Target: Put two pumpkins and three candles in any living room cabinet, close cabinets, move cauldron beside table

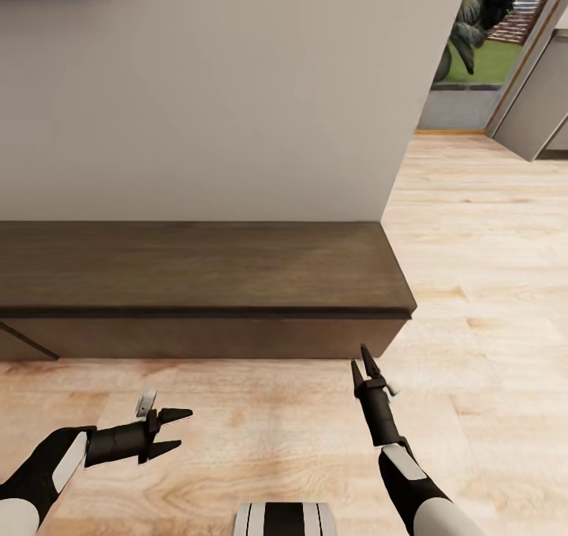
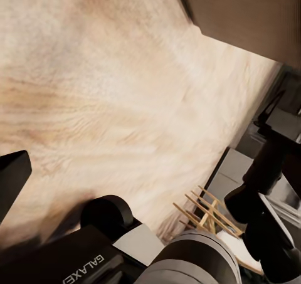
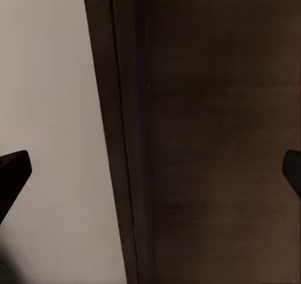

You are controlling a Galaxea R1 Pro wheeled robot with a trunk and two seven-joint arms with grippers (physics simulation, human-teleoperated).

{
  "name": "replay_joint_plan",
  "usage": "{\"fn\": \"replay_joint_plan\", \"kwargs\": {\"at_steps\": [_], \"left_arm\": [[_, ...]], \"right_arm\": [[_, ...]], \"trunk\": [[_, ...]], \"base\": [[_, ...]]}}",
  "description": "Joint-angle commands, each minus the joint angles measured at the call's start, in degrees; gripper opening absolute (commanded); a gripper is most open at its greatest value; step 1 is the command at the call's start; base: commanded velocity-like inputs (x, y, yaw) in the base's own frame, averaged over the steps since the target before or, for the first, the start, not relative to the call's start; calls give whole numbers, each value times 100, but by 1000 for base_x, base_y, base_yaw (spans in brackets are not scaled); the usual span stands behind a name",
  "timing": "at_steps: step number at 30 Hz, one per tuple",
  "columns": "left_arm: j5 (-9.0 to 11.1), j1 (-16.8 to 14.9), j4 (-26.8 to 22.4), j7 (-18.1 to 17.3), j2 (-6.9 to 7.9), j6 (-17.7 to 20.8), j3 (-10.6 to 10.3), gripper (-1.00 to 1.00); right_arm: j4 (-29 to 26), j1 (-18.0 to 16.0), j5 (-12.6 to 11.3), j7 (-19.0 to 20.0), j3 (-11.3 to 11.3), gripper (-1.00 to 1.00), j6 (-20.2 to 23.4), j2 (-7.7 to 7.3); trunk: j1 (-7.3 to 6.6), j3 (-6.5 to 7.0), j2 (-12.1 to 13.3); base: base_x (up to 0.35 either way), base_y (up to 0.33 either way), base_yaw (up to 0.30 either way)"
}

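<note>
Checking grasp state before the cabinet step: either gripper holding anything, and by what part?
Nothing held. Left gripper and right gripper both have open, empty fingers, only the right facing the cabinet.

Head camera high, facing cabinet [image 1: 197, 272]

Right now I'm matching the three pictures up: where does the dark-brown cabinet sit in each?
Head view: the cabinet spans the middle, against the wall, ahead of both grippers.
Left wrist view: its brown corner sits at the upper right, beyond the plank floor.
Right wrist view: its dark wood covers the right side, beside the pale wall.
Shared landmark: the cabinet's edge.
</note>
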Motion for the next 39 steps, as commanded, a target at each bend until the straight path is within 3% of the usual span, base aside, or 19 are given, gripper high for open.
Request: {"fn": "replay_joint_plan", "kwargs": {"at_steps": [1,7,24,30,35,39], "left_arm": [[3,0,0,0,0,0,0,100],[12,0,0,-2,0,0,3,100],[26,0,0,-9,0,0,0,100],[28,0,0,-9,0,0,0,100],[33,0,0,-9,0,0,7,100],[33,0,0,-9,2,0,8,100]], "right_arm": [[0,0,2,9,0,100,0,-1],[0,1,-3,11,0,100,0,-2],[94,-1,-12,-43,-7,100,-1,3],[169,-3,-53,-221,-18,100,-12,-1],[270,-2,-267,-448,-236,100,-17,-2],[287,0,-281,-470,-271,100,-17,3]], "trunk": [[0,0,0],[0,0,0],[-44,377,23],[-44,377,23],[-44,377,23],[-44,377,23]], "base": [[269,0,0],[80,0,0],[2,0,0],[0,0,0],[25,0,0],[142,0,0]]}}
